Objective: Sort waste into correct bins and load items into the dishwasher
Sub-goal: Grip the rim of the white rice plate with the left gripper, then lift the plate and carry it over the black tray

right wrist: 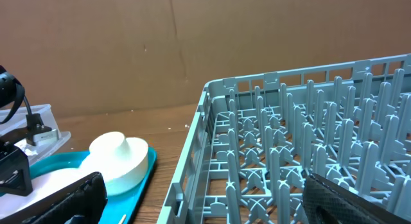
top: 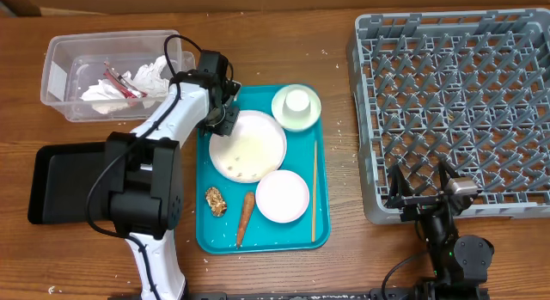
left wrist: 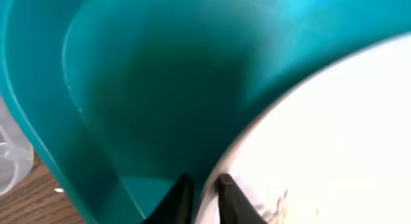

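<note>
My left gripper (top: 220,121) is closing on the upper left rim of the large white plate (top: 255,143), which lies on the teal tray (top: 208,235) and carries a few bits of rice (top: 237,168). In the left wrist view the fingers (left wrist: 202,185) straddle the plate's rim (left wrist: 334,134). The tray also holds a small white plate (top: 281,197), a green saucer (top: 278,102) with a white cup (top: 296,101), a chopstick (top: 314,188), a carrot (top: 245,218) and a brown lump (top: 215,200). My right gripper (top: 423,197) (right wrist: 205,201) is open and empty at the front left corner of the grey dish rack (top: 464,94).
A clear tub (top: 62,52) at the back left holds crumpled napkin (top: 150,75) and a red wrapper (top: 120,83). A black tray (top: 64,184) lies at the left, beside my left arm. The right wrist view shows the rack (right wrist: 289,140) and the cup (right wrist: 119,160).
</note>
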Robot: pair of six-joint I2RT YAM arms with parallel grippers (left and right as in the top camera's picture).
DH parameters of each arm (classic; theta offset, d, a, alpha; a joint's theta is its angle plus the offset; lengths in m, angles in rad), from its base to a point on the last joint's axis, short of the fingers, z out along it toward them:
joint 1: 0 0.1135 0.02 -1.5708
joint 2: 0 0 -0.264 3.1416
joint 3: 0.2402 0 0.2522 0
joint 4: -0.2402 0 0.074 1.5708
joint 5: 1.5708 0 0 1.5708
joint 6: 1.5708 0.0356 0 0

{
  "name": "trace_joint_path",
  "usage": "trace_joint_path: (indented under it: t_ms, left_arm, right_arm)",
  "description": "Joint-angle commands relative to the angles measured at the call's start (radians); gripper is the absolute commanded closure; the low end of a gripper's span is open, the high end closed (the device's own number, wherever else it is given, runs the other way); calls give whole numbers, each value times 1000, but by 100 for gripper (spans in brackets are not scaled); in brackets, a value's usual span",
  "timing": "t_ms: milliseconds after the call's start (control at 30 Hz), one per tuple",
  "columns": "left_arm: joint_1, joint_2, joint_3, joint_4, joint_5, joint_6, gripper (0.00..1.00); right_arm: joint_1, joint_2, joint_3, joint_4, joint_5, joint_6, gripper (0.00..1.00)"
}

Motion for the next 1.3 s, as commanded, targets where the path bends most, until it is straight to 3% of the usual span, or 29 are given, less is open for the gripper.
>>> trace_joint_path:
  t_ms: [0, 367, 667, 1267]
  left_arm:
    - [21, 19, -20, 7, -22, -35, 89]
    - [21, 19, -18, -28, -31, -48, 96]
    - [21, 5, 0, -113, -29, -48, 96]
    - [53, 4, 244, -357, 59, -60, 96]
  right_arm:
    - [6, -11, -10, 4, 2, 0, 0]
    - [6, -11, -10, 4, 2, 0, 0]
    - [6, -11, -10, 4, 2, 0, 0]
    - [6, -11, -10, 4, 2, 0, 0]
